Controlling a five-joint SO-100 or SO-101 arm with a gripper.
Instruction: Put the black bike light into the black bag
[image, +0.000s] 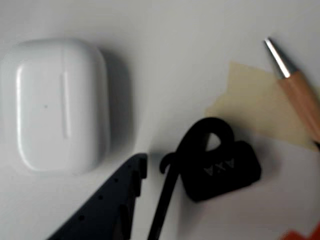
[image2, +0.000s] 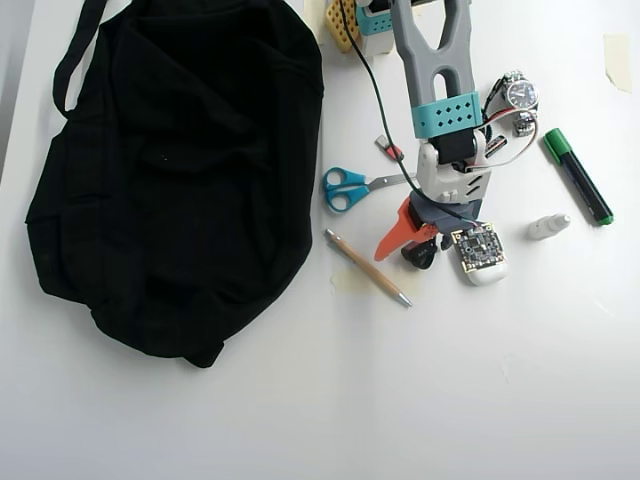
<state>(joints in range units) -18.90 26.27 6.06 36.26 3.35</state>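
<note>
The black bike light (image: 222, 172) is a small rounded body with a looped thin strap, lying on the white table. In the wrist view it sits between my dark fixed finger (image: 112, 210) and the orange finger (image: 305, 234). My gripper (image: 215, 202) is open and straddles the light without closing on it. From overhead the bike light (image2: 420, 256) shows just below the gripper (image2: 412, 245), beside the orange finger (image2: 398, 234). The black bag (image2: 180, 170) lies floppy at the left, apart from the arm.
A white earbud case (image: 55, 105) lies left of the light in the wrist view. A pencil (image2: 367, 267) and a tape patch (image: 255, 102) lie toward the bag. Blue scissors (image2: 350, 188), a green marker (image2: 578, 175), a small white bottle (image2: 548, 226) and a watch (image2: 518, 95) surround the arm.
</note>
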